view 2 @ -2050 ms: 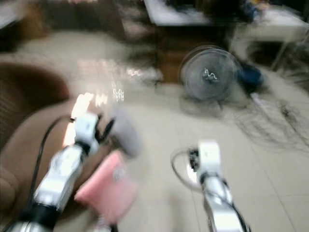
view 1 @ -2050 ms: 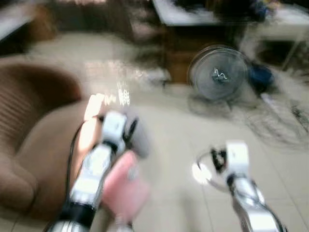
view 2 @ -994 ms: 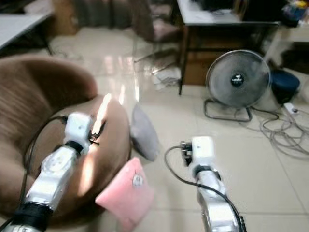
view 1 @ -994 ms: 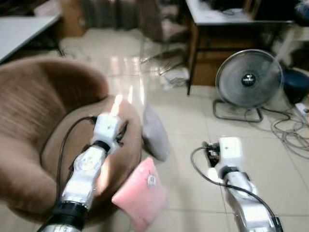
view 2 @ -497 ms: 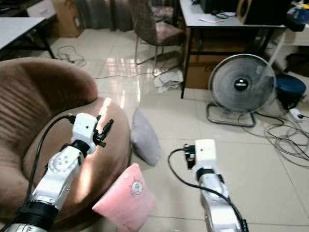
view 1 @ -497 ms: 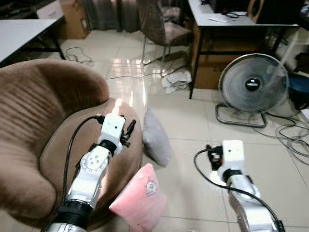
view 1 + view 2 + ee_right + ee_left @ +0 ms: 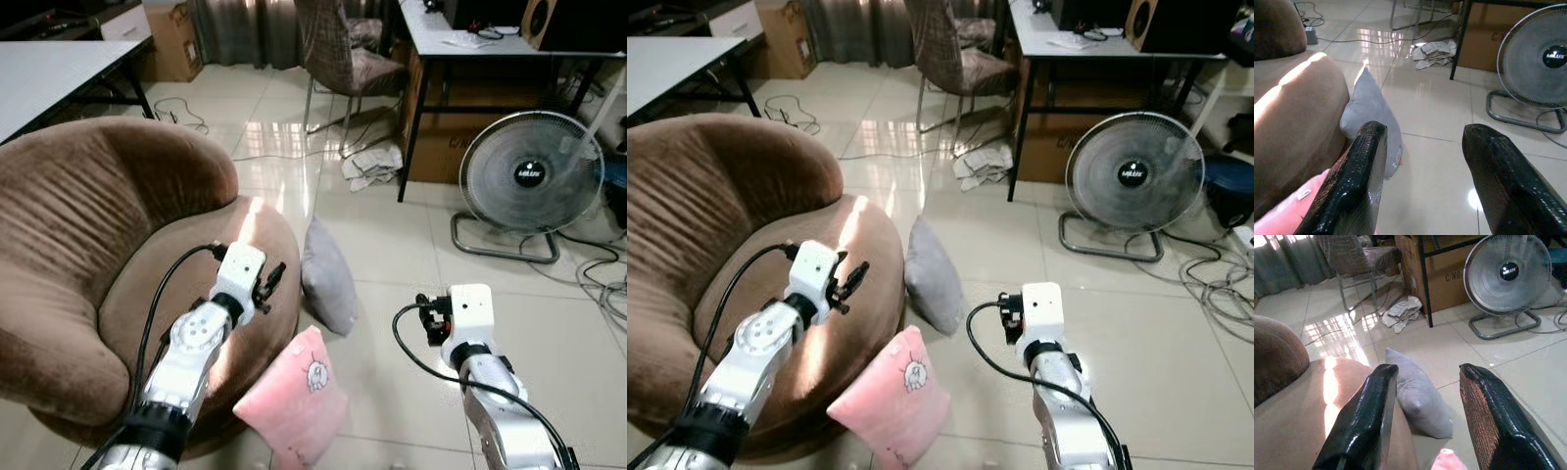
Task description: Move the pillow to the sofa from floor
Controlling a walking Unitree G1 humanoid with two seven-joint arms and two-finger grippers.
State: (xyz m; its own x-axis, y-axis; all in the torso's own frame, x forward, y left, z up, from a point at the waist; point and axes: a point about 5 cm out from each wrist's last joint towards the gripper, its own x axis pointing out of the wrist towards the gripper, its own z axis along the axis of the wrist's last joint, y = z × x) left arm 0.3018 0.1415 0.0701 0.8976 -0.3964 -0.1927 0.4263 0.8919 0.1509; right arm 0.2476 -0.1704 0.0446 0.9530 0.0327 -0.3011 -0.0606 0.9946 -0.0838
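Two pillows lean against the front of the round brown sofa (image 7: pixel 88 245) on the tiled floor. The grey pillow (image 7: pixel 328 279) stands on edge; the pink pillow (image 7: pixel 294 397), with a small cartoon print, lies nearer to me. My left gripper (image 7: pixel 1425 416) hovers open over the sofa seat's front edge, empty, with the grey pillow (image 7: pixel 1418 399) beyond its fingers. My right gripper (image 7: pixel 1425 186) is open and empty above the floor, to the right of both pillows, with the grey pillow (image 7: pixel 1374 115) ahead and a corner of the pink pillow (image 7: pixel 1290 205) close below.
A standing fan (image 7: pixel 529 176) is at the right, with cables (image 7: pixel 602 284) trailing over the floor beside it. A chair (image 7: pixel 343 49), a desk (image 7: pixel 470 29), a cardboard box and a crumpled cloth (image 7: pixel 370 166) lie beyond. A white table (image 7: pixel 49 83) is at the far left.
The blurred view has steadied and swung, so the sofa and pillows now sit more centrally. Both pillows rest in the same places against the sofa. The arms hold much the same pose.
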